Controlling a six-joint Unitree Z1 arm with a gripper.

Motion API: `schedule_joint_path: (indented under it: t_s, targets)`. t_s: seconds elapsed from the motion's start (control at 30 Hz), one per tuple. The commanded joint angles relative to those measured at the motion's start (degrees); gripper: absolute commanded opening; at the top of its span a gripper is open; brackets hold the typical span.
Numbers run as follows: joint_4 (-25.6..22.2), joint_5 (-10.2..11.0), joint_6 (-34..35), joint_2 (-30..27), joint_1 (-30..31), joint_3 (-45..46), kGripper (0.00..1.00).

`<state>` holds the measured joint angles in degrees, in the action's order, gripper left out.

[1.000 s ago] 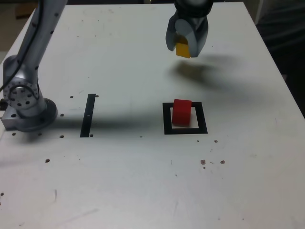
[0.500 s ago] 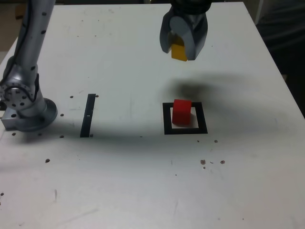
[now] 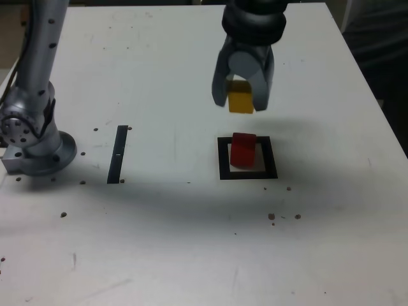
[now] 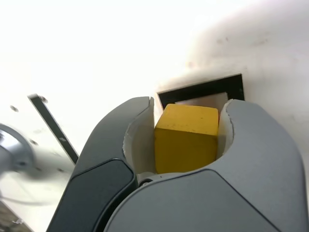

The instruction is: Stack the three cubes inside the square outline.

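My gripper (image 3: 241, 102) is shut on the yellow cube (image 3: 241, 101) and holds it in the air, just behind and above the red cube (image 3: 243, 149). That red cube stands inside the square outline (image 3: 248, 174) on the white table. In the wrist view the yellow cube (image 4: 186, 137) sits squeezed between the two grey fingers (image 4: 120, 145), and a corner of the square outline (image 4: 203, 90) shows beyond it; the red cube is hidden there. The green cube is out of view.
A narrow black strip (image 3: 118, 153) lies on the table towards the exterior view's left. The arm's grey base (image 3: 35, 143) stands at the far left edge. Small dark specks (image 3: 280, 217) dot the table surface in front of the outline.
The gripper has carried the yellow cube nearer, from the table's far side to just behind and above the red cube. The red cube has stayed put.
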<state>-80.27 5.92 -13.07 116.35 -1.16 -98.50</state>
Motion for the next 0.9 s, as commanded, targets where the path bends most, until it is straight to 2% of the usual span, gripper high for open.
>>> schedule_joint_path:
  t_s: [0.0, 0.27, 0.87]
  targets:
    - [0.76, -0.64, 1.66, -0.54, 0.39, 0.83, 0.31]
    - [2.33, -1.84, 5.57, -0.38, 1.69, 2.85, 0.31]
    - [5.74, -3.89, 7.03, -0.05, 4.32, 6.21, 0.32]
